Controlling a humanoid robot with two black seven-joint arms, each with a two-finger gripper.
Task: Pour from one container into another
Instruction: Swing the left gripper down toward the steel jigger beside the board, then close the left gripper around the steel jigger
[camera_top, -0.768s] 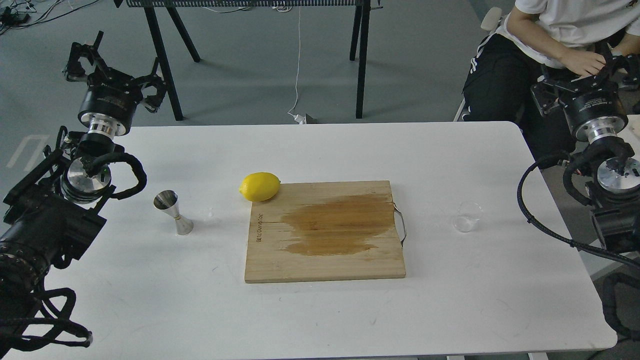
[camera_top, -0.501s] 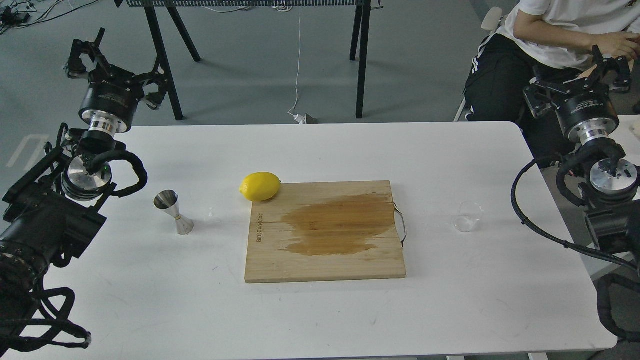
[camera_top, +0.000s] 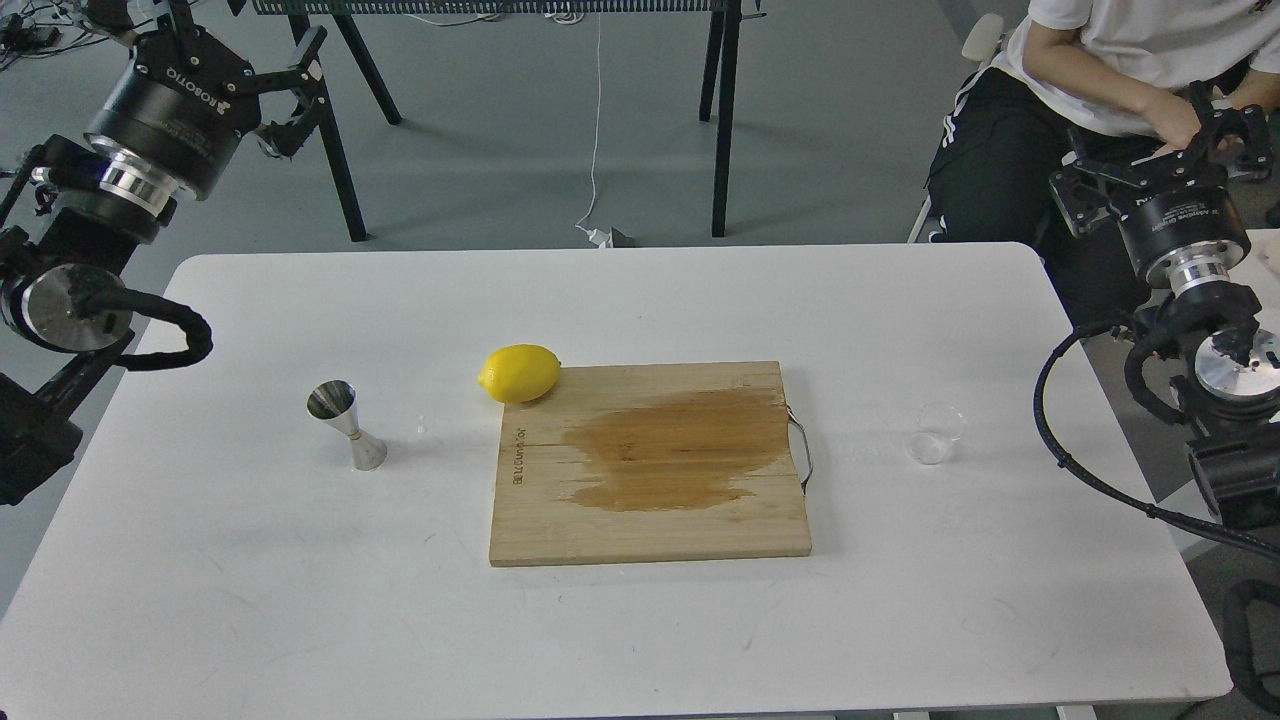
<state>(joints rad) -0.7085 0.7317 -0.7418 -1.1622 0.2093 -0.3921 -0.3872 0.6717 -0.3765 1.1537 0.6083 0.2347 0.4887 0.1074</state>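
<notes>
Glass cup (camera_top: 936, 433) upright near right edge of table (camera_top: 640, 620), untouched. Jigger (camera_top: 345, 425) upright toward left edge, well apart from cup. Wooden board (camera_top: 650, 465) with dark wet patch lying between them at table centre; lemon (camera_top: 520, 373) touching board's far left corner. Left hand (camera_top: 215, 50) raised beyond far left corner, fingers spread apart, empty. Right hand (camera_top: 1165, 150) raised beyond far right corner, fingers apart, empty. Seated person (camera_top: 1100, 60) behind right hand.
</notes>
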